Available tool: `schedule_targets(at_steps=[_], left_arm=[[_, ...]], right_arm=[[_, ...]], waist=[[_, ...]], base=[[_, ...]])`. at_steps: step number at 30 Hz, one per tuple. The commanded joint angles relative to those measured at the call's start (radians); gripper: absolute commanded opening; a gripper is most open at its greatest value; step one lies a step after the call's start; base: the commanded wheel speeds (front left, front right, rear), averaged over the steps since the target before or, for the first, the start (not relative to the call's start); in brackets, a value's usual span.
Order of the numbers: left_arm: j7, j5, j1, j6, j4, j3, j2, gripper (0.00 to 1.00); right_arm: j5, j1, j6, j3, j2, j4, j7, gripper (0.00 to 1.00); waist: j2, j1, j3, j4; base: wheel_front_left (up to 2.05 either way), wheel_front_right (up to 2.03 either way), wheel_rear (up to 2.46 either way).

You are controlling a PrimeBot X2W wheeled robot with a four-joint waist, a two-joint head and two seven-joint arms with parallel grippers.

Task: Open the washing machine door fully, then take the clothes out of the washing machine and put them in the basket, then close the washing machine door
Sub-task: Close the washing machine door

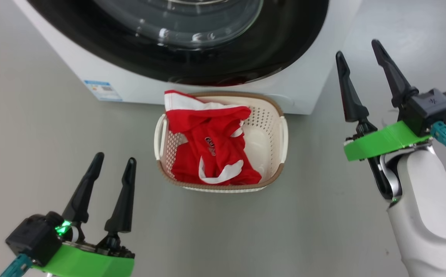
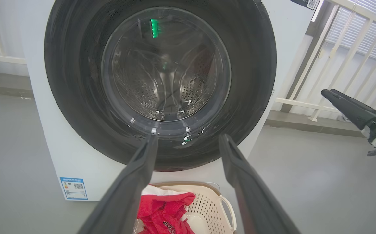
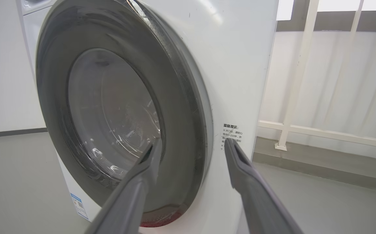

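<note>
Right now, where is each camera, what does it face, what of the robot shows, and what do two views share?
Head view: from the head, down onto the basket of clothes; left gripper and right gripper show.
Left wrist view: faces the washing machine door squarely; own fingers show.
Right wrist view: faces that door obliquely; own fingers show.
Shared: the door.

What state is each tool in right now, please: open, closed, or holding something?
The left tool is open, holding nothing.
The right tool is open, holding nothing.
</note>
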Motion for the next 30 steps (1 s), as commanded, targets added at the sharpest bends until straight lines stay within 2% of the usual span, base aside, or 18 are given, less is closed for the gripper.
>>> schedule_targets(at_steps=[1, 14, 21, 30], left_arm=[[-0.012, -0.004, 0.006, -0.006, -0.023, 0.047, 0.023, 1.00], [-0.012, 0.012, 0.071, -0.006, -0.017, 0.106, 0.020, 1.00], [-0.012, 0.037, 0.123, -0.006, 0.003, 0.111, 0.038, 1.00], [-0.012, 0.065, 0.194, -0.006, 0.019, 0.154, 0.025, 1.00]], right_arm=[[0.007, 0.026, -0.003, 0.009, 0.014, -0.039, 0.002, 1.00], [0.010, 0.196, -0.003, -0.047, 0.014, -0.092, 0.002, 1.00], [0.017, 0.303, -0.003, -0.086, 0.014, -0.131, 0.002, 1.00], [0.037, 0.413, -0.003, -0.090, 0.014, -0.165, 0.002, 1.00]], waist=[[-0.0001, 0.0000, -0.050, -0.051], [-0.0001, 0.0000, -0.163, -0.152], [-0.0001, 0.0000, -0.232, -0.175], [-0.0001, 0.0000, -0.302, -0.192]], base=[[0.00, 0.00, 0.00], [0.00, 0.00, 0.00], [0.00, 0.00, 0.00], [0.00, 0.00, 0.00]])
